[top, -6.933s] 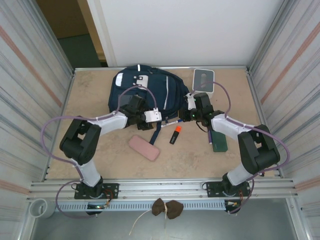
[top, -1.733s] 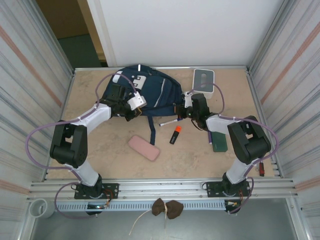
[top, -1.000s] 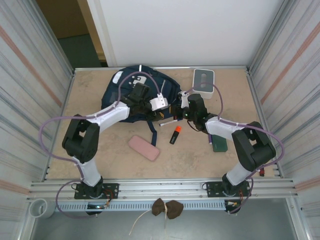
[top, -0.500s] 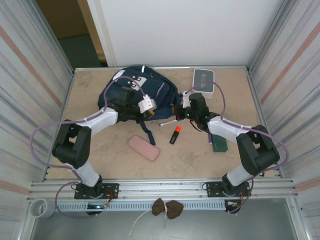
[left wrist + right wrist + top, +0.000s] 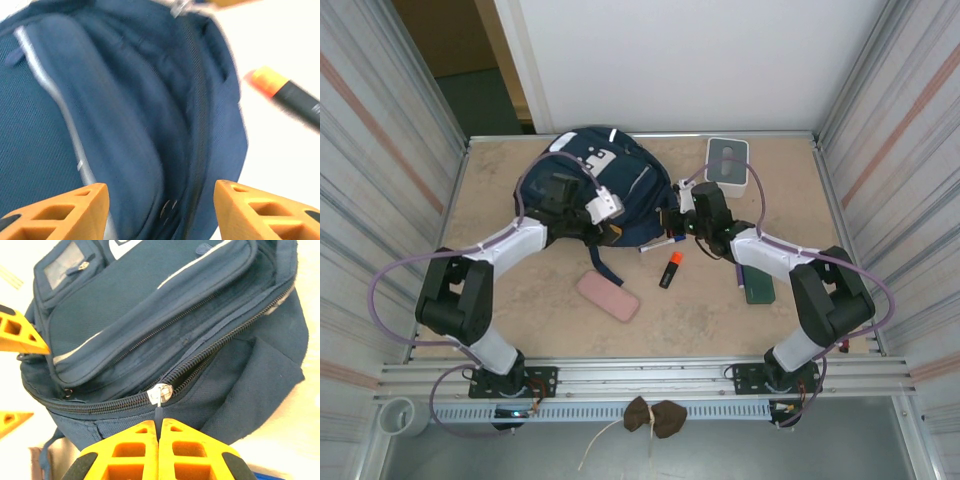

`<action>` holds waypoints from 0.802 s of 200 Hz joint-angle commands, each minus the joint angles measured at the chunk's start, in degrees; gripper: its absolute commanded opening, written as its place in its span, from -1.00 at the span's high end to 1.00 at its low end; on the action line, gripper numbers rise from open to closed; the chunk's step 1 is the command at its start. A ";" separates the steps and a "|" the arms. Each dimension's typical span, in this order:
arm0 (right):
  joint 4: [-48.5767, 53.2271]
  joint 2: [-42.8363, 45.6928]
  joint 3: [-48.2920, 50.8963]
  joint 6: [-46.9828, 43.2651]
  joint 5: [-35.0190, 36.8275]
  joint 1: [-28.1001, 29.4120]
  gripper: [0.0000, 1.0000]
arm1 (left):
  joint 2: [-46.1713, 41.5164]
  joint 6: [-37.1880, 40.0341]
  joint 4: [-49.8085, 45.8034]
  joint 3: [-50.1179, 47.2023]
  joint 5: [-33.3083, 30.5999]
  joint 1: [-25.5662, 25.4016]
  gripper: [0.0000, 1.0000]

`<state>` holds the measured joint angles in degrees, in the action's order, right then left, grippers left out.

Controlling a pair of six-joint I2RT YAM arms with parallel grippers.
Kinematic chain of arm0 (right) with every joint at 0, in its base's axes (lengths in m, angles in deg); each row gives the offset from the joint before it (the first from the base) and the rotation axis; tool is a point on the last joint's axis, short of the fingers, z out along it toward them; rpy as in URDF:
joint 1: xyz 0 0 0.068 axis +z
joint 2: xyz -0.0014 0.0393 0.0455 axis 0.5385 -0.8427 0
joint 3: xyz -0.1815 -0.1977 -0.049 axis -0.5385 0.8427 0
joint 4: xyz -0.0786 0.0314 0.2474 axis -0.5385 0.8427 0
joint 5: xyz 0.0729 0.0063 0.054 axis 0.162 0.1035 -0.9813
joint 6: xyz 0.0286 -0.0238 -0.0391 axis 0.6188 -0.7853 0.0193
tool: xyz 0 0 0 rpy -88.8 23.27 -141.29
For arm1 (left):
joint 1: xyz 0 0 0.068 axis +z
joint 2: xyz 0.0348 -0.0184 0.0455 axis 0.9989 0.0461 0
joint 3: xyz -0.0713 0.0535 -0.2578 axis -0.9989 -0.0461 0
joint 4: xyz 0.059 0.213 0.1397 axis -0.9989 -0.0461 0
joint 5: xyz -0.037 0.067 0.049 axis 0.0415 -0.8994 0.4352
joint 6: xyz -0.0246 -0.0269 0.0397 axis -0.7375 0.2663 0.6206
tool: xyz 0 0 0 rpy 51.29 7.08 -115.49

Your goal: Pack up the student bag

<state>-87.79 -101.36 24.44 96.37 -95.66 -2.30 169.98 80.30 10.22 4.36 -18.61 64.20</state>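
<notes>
The student bag [image 5: 605,180], a navy backpack with a thin pale stripe, lies at the back middle of the table. My right gripper [image 5: 672,212] is at its right edge, shut [image 5: 159,427] on the dark pull tab of the main zip's silver slider [image 5: 161,392]. The zip teeth stand apart to the right of the slider and are joined to its left. My left gripper [image 5: 616,228] hovers over the bag's front, open [image 5: 160,210]. Blue fabric [image 5: 125,125] lies between its spread orange fingers [image 5: 55,210], unpinched.
On the table in front of the bag lie a pen [image 5: 660,243], an orange highlighter [image 5: 671,270], a pink case [image 5: 608,296] and a dark green notebook [image 5: 757,283]. A white-grey box [image 5: 727,160] stands at the back right. Metal walls enclose both sides.
My left gripper moved left across the bag, closed briefly and opened again. The bag bulged and shifted a little. My right gripper kept its hold on the zip pull.
</notes>
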 commanded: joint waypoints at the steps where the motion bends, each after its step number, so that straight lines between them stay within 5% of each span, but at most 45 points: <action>1: -3.44 1.41 -2.82 2.26 -1.17 1.24 1.00 | -0.45 -2.36 -1.10 3.72 -0.66 -3.05 -0.20; 33: -3.85 2.82 -2.82 3.14 -1.76 2.24 1.00 | 5.31 -2.27 -2.98 8.73 -2.40 -5.14 -0.19; 81: -4.52 4.69 -1.24 3.36 -1.30 2.50 1.00 | 8.70 -0.79 -6.10 11.56 1.36 -4.92 0.11; 130: -1.47 3.10 -2.20 0.11 2.01 1.53 1.00 | 6.59 -0.89 -6.87 10.55 6.16 -0.30 0.94; 160: 1.95 -0.41 -4.04 -2.97 5.60 0.33 1.00 | 1.27 -1.37 -2.07 5.18 10.73 3.00 1.00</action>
<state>-87.38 -100.20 23.50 96.74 -95.61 -0.13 176.99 78.99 5.48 13.13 -11.85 63.72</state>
